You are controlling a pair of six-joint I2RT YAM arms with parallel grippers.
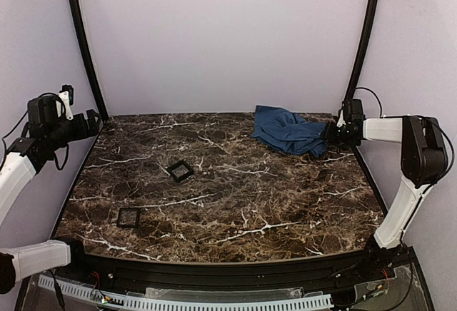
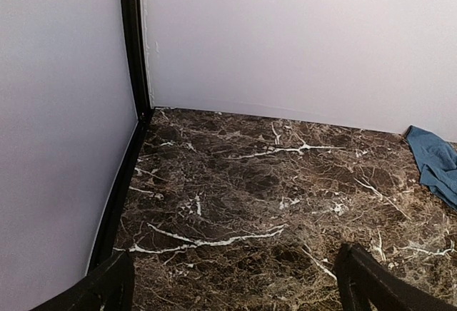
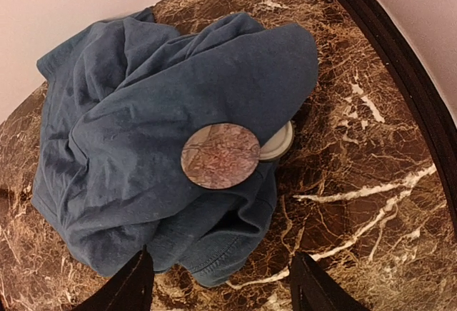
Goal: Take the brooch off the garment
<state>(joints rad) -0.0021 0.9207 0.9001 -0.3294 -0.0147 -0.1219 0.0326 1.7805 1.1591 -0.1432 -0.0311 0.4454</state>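
Right end effector spread; brooch just beyond.

The brooch is a round, flat disc with a mottled pinkish-grey face. It lies face up on the garment, straight ahead of the right gripper, beyond its fingertips and roughly centred between them. A pale whitish round edge shows from behind the disc's right side, tucked under a fold. The garment is a dark blue cloth crumpled into a loose heap with deep folds; its stitched hem lies nearest the gripper, just ahead of the fingertips, and most of the heap spreads ahead and toward the gripper's left
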